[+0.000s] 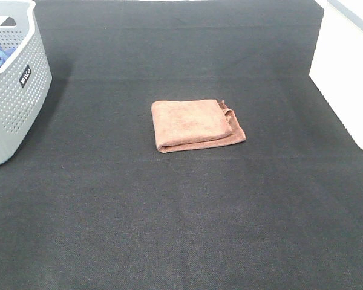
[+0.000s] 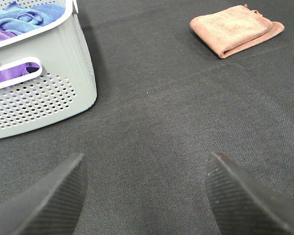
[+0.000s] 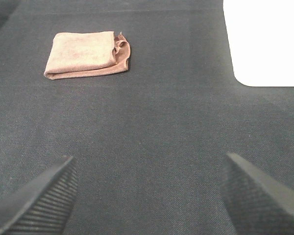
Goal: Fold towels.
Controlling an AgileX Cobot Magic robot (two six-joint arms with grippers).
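A brown towel point(image 1: 195, 125) lies folded into a small rectangle in the middle of the black table, one corner sticking out at its right. It also shows in the left wrist view point(image 2: 236, 29) and in the right wrist view point(image 3: 85, 54). Neither arm shows in the high view. My left gripper point(image 2: 146, 196) is open and empty above bare table, well short of the towel and beside the basket. My right gripper point(image 3: 147, 196) is open and empty above bare table, well short of the towel.
A grey perforated basket point(image 1: 15, 90) stands at the table's left edge and holds blue and purple towels point(image 2: 24, 19). A white bin point(image 1: 348, 66) stands at the right edge. Bare black cloth surrounds the folded towel.
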